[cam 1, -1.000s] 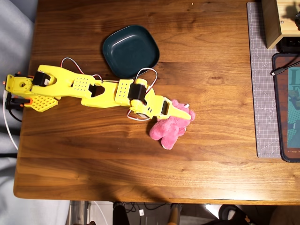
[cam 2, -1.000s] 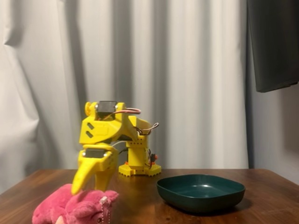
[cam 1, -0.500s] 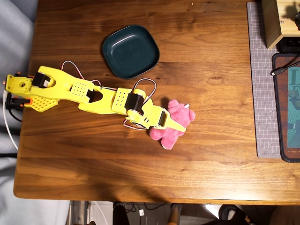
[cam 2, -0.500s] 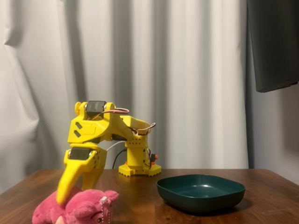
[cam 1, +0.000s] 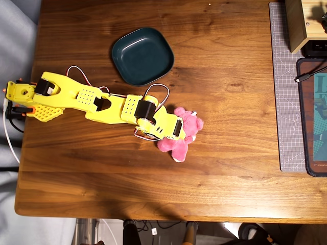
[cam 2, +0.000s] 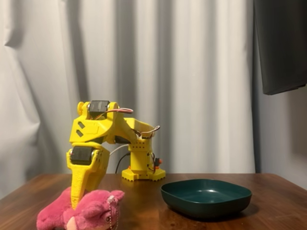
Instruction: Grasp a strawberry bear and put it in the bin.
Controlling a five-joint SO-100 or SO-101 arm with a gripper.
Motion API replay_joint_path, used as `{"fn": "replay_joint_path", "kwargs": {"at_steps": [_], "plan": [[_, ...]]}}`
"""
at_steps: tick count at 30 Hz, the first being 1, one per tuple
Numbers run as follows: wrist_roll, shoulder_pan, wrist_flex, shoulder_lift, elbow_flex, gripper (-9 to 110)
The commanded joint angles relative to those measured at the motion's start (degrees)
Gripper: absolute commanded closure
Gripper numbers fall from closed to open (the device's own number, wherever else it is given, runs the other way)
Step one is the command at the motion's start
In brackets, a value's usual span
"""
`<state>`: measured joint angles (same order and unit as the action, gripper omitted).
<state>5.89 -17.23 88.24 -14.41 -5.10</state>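
The pink plush strawberry bear (cam 1: 190, 127) lies on the wooden table, right of centre in the overhead view and at lower left in the fixed view (cam 2: 93, 210). My yellow gripper (cam 1: 179, 133) points down onto the bear's left part, and its fingertips (cam 2: 76, 203) sink into the fur. The plush and the gripper body hide the jaws, so their gap does not show. The bear still rests on the table. The dark teal bin (cam 1: 143, 55) stands empty, up and to the left of the bear in the overhead view, and to the right of it in the fixed view (cam 2: 206, 197).
A grey cutting mat (cam 1: 286, 102) covers the table's right side, with a wooden box (cam 1: 296, 25) at its top, a dark pad (cam 1: 312, 117) and a cable (cam 1: 306, 76). The arm's base (cam 1: 20, 97) sits at the left table edge. Curtains hang behind.
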Motion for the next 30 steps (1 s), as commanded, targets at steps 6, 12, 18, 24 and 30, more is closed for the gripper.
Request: {"fn": "replay_joint_path", "kwargs": {"at_steps": [6,12,18,24,30], "plan": [[-4.04,4.04,14.06,-18.28,-3.34,102],[-6.42,4.75,14.77,-28.48,-2.72,102],[-5.71,4.83,14.77,-29.27,-2.55,101],[-5.71,6.33,14.85,-33.84,1.05,102],[-6.68,16.79,14.85,-42.63,5.98,102]]}}
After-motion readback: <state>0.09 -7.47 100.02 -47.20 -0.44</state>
